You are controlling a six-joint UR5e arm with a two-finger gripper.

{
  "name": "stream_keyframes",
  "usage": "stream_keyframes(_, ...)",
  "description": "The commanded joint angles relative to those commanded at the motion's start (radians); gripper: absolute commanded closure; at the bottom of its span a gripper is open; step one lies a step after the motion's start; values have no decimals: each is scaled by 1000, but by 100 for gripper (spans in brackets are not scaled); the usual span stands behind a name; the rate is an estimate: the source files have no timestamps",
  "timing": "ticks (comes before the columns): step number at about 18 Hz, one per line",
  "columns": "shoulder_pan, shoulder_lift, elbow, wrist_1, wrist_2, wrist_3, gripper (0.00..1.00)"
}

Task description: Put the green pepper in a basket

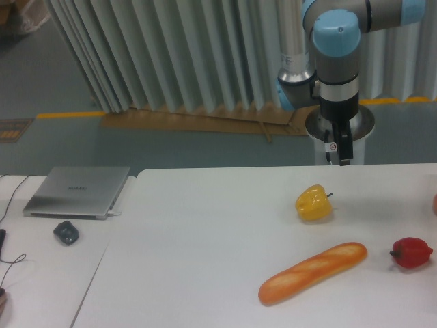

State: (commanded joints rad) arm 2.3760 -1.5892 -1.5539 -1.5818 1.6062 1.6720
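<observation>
Camera view showed no green pepper and no basket anywhere in frame; the location of both could not be determined, so the direction from the end effector to the target, and the target's long axis, could not be stated. Visible on the white table (205,225) were a yellow pepper (314,203), a red pepper (411,252) near the right edge, and a bread loaf (313,272) lying diagonally, its higher end toward the red pepper. A sliver of a reddish item (435,203) showed at the right border, too cropped to identify. The gripper (339,154) hung above the far edge of the table, just behind and slightly right of the yellow pepper, clear of it and touching nothing. Its fingers appeared close together with nothing between them, though at this angle and distance the opening could not be read reliably. On judgement, the target probably lay beyond the right border. A laptop (76,192) and a mouse (66,232) sat on the adjoining table (41,273) at left.
</observation>
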Motion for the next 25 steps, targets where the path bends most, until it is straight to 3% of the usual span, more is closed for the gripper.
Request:
stream_keyframes(17, 0, 2, -5, 26, 1, -2, 0)
stream_keyframes(25, 25, -8, -11, 92, 5, 2, 0)
